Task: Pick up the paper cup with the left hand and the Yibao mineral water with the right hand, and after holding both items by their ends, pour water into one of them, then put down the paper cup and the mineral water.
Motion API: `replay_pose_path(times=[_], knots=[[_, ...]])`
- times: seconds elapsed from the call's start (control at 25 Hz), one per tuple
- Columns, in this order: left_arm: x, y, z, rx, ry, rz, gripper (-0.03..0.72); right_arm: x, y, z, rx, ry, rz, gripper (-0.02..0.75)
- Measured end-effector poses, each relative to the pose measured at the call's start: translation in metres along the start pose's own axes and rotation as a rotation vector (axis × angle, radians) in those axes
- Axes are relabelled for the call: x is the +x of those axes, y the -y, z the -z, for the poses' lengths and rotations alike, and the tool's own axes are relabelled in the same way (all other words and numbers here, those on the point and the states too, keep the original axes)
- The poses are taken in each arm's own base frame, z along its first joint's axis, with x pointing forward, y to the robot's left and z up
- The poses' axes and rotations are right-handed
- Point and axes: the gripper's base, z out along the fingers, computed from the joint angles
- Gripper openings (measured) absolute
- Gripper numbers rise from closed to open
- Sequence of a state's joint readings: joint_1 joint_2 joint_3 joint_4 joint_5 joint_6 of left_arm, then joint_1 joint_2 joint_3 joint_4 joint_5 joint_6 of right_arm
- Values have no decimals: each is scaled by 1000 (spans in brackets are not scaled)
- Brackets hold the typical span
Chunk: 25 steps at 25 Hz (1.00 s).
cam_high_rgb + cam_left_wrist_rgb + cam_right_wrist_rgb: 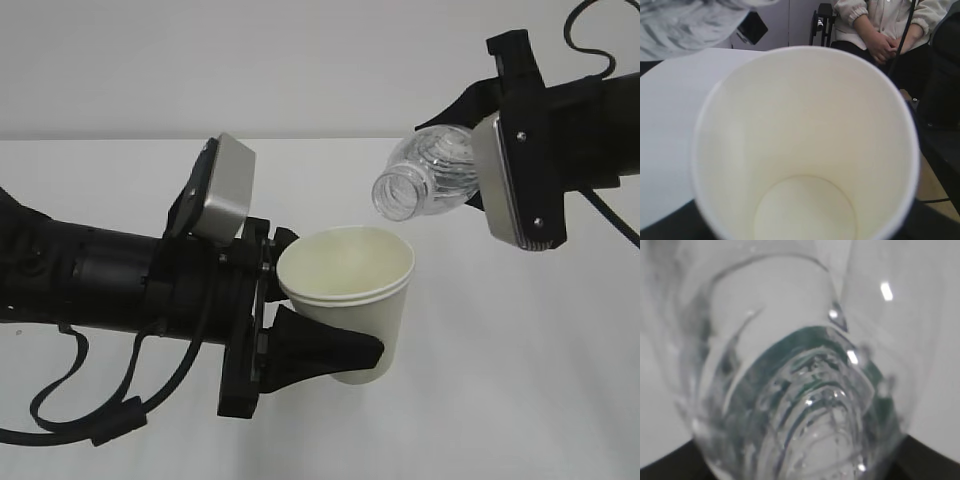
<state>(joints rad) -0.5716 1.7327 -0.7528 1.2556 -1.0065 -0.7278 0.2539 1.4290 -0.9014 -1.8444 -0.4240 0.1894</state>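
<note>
The white paper cup (pixel 350 285) is held above the table, tilted slightly, with my left gripper (pixel 335 295) shut on its lower half. In the left wrist view the paper cup (pixel 805 150) fills the frame, and its cream inside looks dry. The clear Yibao mineral water bottle (pixel 432 172) is tipped, its open mouth pointing down-left just above the cup's right rim. My right gripper (pixel 470 150) is shut on the bottle's lower end, which is hidden behind the grey plate. The right wrist view shows only the ribbed bottle (pixel 800 390) with green showing through. No stream is visible.
A white table (pixel 520 400) lies below both arms. A seated person (pixel 880 30) and a dark chair (pixel 822 20) are beyond the table's far edge. Black cables hang under the left arm (pixel 100 420).
</note>
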Motion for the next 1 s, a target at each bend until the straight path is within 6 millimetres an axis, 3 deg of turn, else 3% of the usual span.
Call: replay_pose_path(times=[1.0], knots=[[1, 2, 0, 21, -12, -15, 448, -3, 0, -1, -1, 8, 70, 435]])
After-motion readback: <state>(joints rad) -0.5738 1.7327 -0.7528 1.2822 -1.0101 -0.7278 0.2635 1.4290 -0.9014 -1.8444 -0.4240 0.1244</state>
